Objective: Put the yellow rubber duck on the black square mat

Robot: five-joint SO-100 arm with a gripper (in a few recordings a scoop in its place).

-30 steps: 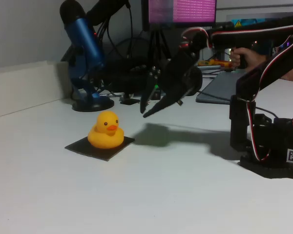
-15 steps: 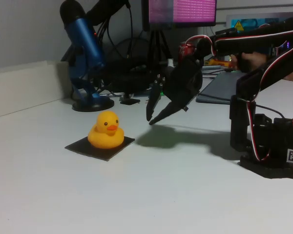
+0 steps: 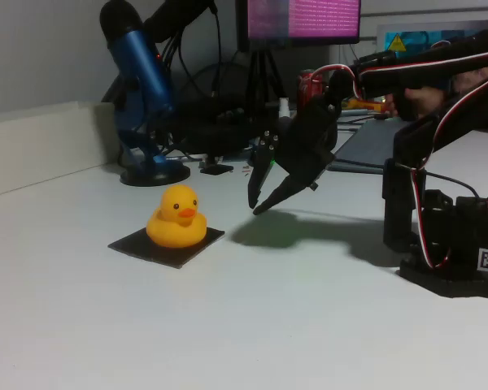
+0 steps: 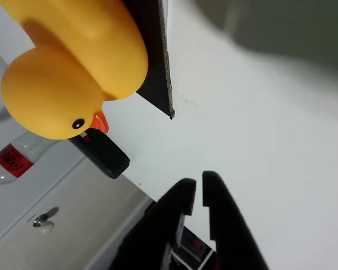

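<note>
Duck (image 3: 176,217) sits upright on mat (image 3: 167,242), placement looks done; my gripper (image 3: 258,201) hangs apart to its right in fixed view, empty, fingers near-closed w/ thin gap.

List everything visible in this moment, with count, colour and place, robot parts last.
yellow rubber duck: one, yellow with orange beak, sitting on the mat.
black square mat: one, black, on the white table left of the arm.
table: one, white, under everything.
microphone: one, blue on a black base, behind the duck.
monitor: one, pink-lit screen, top centre.
bottle: one, clear with red label, left edge of the wrist view.
arm base: one, black, right side.
gripper: one, black, in the air right of the duck, empty, fingers nearly together.
</note>
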